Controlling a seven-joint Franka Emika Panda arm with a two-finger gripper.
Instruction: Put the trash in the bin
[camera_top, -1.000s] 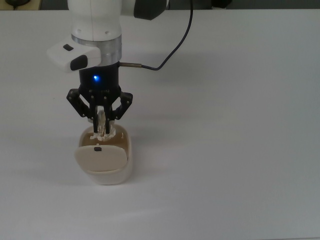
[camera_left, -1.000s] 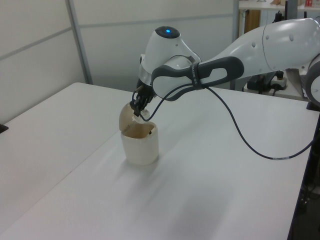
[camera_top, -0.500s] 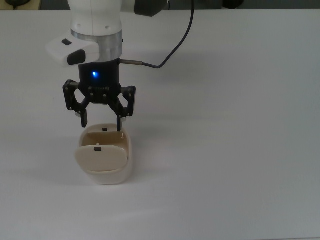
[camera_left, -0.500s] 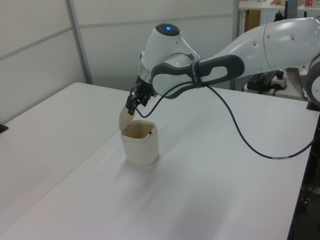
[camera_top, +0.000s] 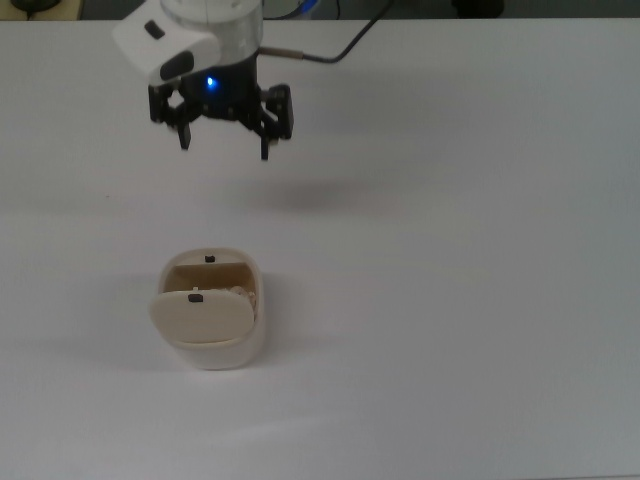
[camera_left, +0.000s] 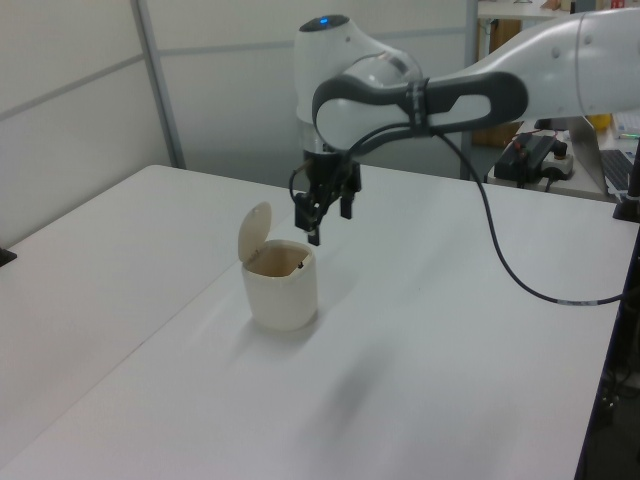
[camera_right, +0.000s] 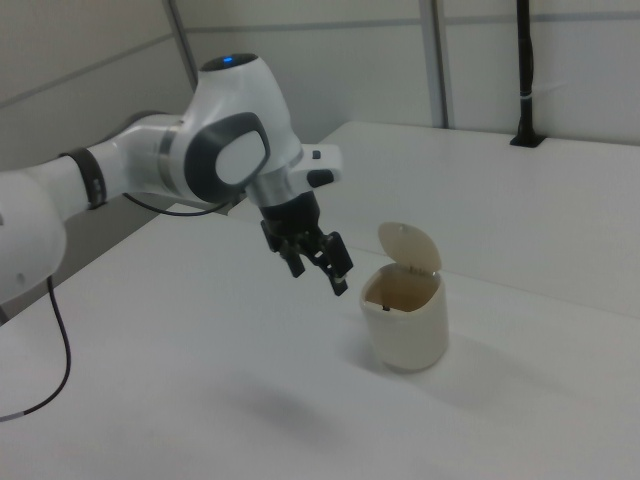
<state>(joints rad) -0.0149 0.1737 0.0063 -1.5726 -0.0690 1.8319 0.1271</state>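
**Empty hand above and beside the bin**

White bench (camera_top: 450, 300), bare but for a cream bin (camera_top: 212, 345) with its flap lid (camera_top: 200, 318) up. Robot hand (camera_top: 224, 146), fingers spread and holding nothing, hangs apart; the bin sits below it, toward the top view's bottom. Crumpled pale trash (camera_top: 243, 293) peeks inside the bin.

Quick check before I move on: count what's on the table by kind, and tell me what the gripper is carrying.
Bins: 1, the bin, lid flipped open.
Paper wads: 1, the trash, a pale lump just showing inside the bin in the top view.
Carried by the gripper: 0, it is open and away from the bin.
Total: 2 things.
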